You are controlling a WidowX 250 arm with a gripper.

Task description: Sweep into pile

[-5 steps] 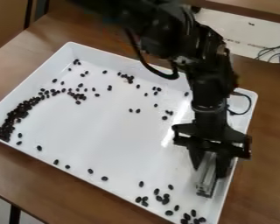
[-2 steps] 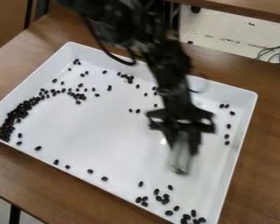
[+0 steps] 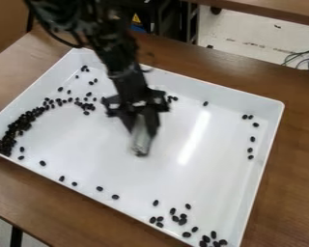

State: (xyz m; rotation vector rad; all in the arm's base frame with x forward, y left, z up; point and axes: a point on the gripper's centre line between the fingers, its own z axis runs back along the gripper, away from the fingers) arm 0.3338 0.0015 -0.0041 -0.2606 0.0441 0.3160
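Beans (image 3: 18, 126), small and dark, lie in a shallow white tray (image 3: 221, 161), most densely in a curved band that starts at its left corner and thins toward the far side. Looser ones are scattered along the near wall, in a cluster toward the near right corner and in a short line beside the right wall; a few more lie near the far wall. The hand (image 3: 143, 131) of the black arm (image 3: 126, 72) hangs over the tray, left of its middle, with a pale grey piece (image 3: 141, 144) at its lower end. The hand is mostly closed, and the piece is pinched in it; whether the piece touches the tray cannot be told. The step in hand is judged to be gathering the strays, the pile being only partly formed. The next move probably calls for having the piece on the tray floor and drawing loose beans toward the dense band, gently enough that they do not scatter. The tray rests on a brown wooden surface (image 3: 283, 193). Beyond its far edge, dark equipment (image 3: 160, 21) bears a yellow triangular label (image 3: 136, 18) with no legible wording. Thin cables (image 3: 301, 59) lie at far right.
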